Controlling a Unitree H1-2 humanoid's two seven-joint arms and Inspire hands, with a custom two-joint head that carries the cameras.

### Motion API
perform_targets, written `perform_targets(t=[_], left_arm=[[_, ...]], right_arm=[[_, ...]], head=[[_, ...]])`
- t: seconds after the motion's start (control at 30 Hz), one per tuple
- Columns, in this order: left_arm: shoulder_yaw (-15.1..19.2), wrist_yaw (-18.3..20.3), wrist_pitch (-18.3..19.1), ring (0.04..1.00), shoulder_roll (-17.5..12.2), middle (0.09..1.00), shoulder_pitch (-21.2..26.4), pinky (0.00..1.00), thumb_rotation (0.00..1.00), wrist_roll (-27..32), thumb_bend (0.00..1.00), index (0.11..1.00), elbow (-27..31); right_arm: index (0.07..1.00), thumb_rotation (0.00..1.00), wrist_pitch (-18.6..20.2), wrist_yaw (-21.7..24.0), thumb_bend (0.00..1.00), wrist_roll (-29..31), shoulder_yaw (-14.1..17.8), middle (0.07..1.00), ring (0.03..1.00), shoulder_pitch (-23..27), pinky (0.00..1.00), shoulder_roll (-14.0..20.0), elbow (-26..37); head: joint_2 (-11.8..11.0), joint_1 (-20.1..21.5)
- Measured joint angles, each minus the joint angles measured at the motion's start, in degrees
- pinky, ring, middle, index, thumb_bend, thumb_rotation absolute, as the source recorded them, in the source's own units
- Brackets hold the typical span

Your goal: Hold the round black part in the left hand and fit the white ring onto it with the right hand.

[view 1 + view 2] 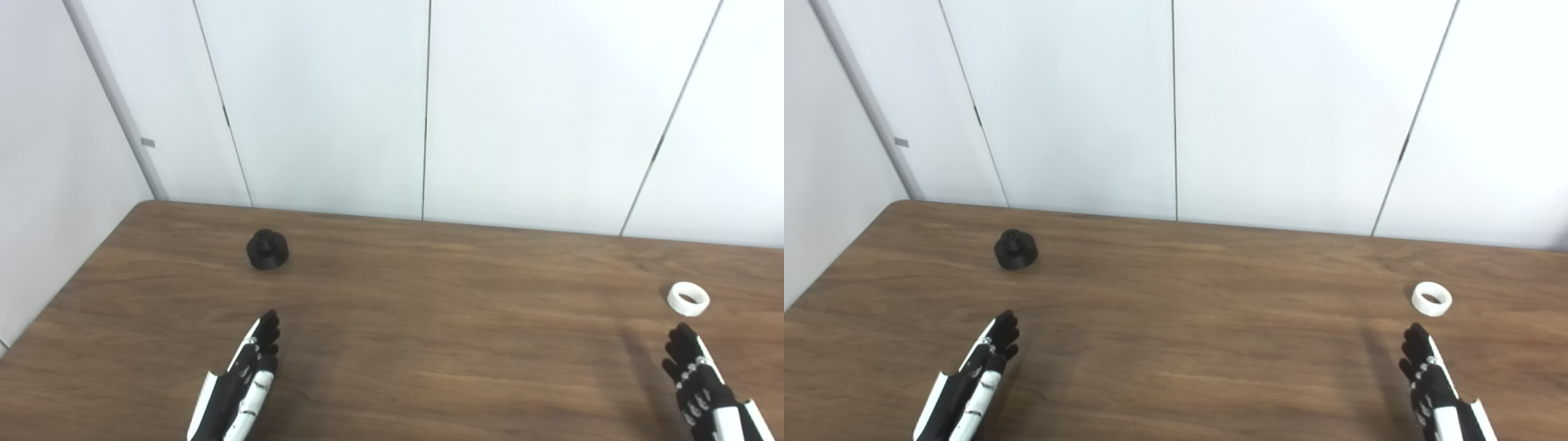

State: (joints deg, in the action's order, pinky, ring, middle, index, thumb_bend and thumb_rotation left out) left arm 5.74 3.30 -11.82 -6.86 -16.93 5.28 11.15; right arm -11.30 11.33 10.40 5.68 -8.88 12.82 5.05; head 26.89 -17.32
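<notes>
Both sets of fingers are reaching out straight and spread, holding nothing. The left hand point(242, 383) is hovering near the round black part point(267, 250), sitting far-left on the bench point(429, 343); the right hand point(701, 383) just near of the white ring point(688, 298). Both look rigid, light, probably slick plastic; pinching each across its outer rim seems best.

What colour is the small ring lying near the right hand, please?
White; the small plastic ring shows best in the left eye view.
</notes>
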Motion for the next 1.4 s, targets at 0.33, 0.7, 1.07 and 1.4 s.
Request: perform_targets(t=[0.33, 0.7, 1.07, 1.4], left_arm=[[-1.1, -4.3, 4.6, 0.960, -0.2, 0.960, 0.2, 0.94, 0.26, -12.8, 0.68, 0.962, 2.6], [5.0, -4.8, 18.9, 0.945, -5.0, 0.940, 6.8, 0.96, 0.21, -22.4, 0.81, 0.942, 6.0], [5.6, -2.0, 32.0, 0.960, -15.1, 0.959, 14.5, 0.90, 0.33, -28.1, 0.87, 0.939, 5.2], [2.7, -2.2, 33.1, 0.989, -17.5, 0.971, 19.8, 0.92, 0.36, -31.0, 0.90, 0.937, -3.8]], right_arm=[[0.999, 1.00, 0.1, 0.0, 0.59, 0.3, 0.2, 1.000, 0.997, 0.1, 1.00, 0.2, -0.3], [1.000, 1.00, 0.1, -0.1, 0.56, -0.5, 0.2, 1.000, 0.995, 0.5, 1.00, 0.2, -0.7], [1.000, 1.00, 0.4, -0.2, 0.60, -0.7, 0.2, 0.999, 0.995, 0.5, 1.00, 0.2, -0.7], [1.000, 1.00, 0.6, -0.3, 0.56, -1.6, 0.2, 0.995, 0.988, 0.5, 1.00, 0.2, -0.8]], head=[[0.5, 0.2], [0.6, 0.6], [0.7, 0.5], [1.0, 0.9]])
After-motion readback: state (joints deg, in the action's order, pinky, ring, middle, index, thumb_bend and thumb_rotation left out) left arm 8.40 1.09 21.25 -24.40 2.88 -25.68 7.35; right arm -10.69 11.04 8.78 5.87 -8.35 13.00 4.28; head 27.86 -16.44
